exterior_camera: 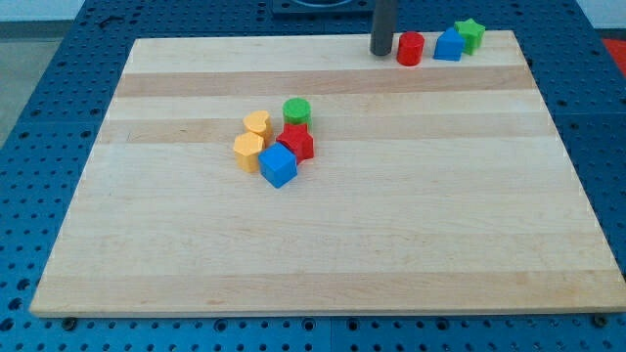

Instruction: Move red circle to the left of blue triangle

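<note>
Camera view: wooden board [323, 244] is seen on a blue perforated table [29, 117]. My tip [381, 53] is planted at the far edge of the board, right of centre, just left of the red circle [410, 48] — touching or nearly so, contact cannot be confirmed. No pincer is fitted on this rod, so a released or clenched state cannot be told; nothing is grasped.

Far-right row, left to right:
- red circle, upright, just right of the tip
- blue triangle [448, 45], just right of the red circle, a thin gap apparently between them
- green star [470, 34], touching the blue triangle on its far-right side

So the red circle is seen on the left of the blue triangle, near it.

Second cluster is located left of centre, well apart from the tip:
- green cylinder [296, 110] at the far side
- yellow heart [257, 123] to its left
- red star [296, 143] in the middle
- yellow hexagon [248, 153] at the left
- blue cube [278, 166] at the near side — packed against the red star and yellow hexagon
</note>
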